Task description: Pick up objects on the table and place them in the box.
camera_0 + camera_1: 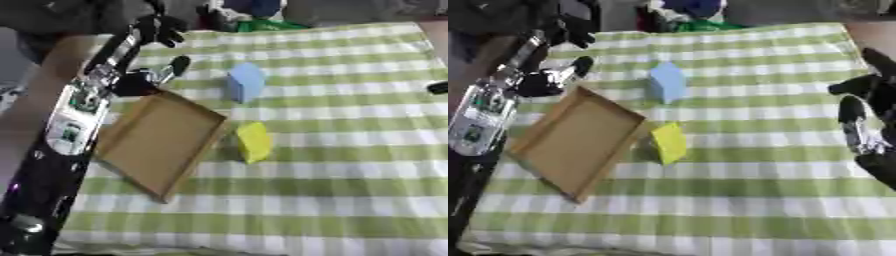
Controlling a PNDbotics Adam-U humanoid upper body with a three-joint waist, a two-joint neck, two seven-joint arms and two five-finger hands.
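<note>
Box [157,142] lying empty just below the left hand [149,80], fingers relaxed, holding nothing. Blue block [246,82] and yellow block [254,141] resting beyond it, toward the empty, slack-fingered right hand [868,120], likely awaiting pickup.

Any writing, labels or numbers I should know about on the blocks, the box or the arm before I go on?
No text can be read in either view.
Blue block: plain faces, no marking visible.
Yellow block: plain, no marking visible.
Cardboard box: bare inside, no print visible.
Left arm: green and white patches like labels, too blurred to read.
Checked tablecloth: pattern only, no words.
</note>
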